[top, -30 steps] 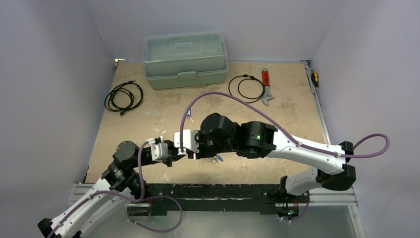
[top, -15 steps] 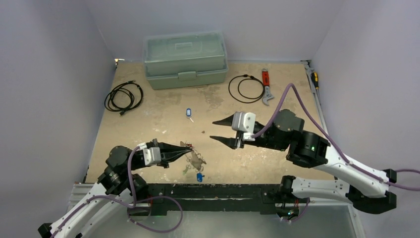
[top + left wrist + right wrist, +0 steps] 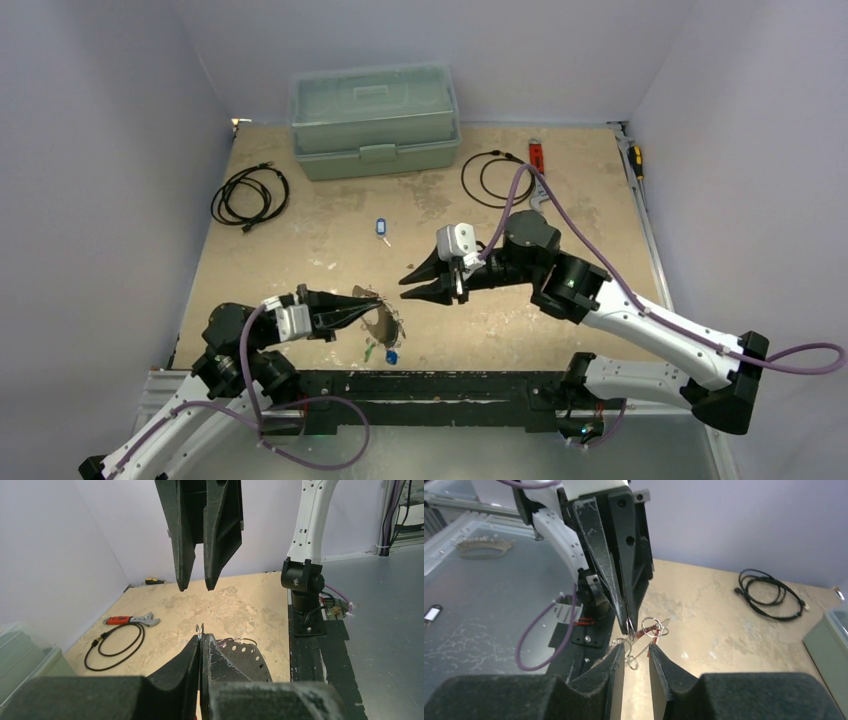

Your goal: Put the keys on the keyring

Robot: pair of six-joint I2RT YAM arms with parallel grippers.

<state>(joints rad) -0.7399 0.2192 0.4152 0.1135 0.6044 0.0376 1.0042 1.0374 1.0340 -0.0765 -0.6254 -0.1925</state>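
Two keys (image 3: pixel 391 355) hang from the keyring, which the left gripper (image 3: pixel 377 300) clamps; the right gripper (image 3: pixel 404 290) faces it, jaws slightly apart. Left wrist: closed fingers (image 3: pixel 189 656) pinch the ring's wire. Right wrist: the ring hangs just beyond the parted fingers (image 3: pixel 615 664).

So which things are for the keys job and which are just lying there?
For the job: keyring, left gripper pinching it, open right gripper, keys on the ring, blue-tagged key farther back.
Just lying about: toolbox, black cable, second cable, red wrench, screwdriver.
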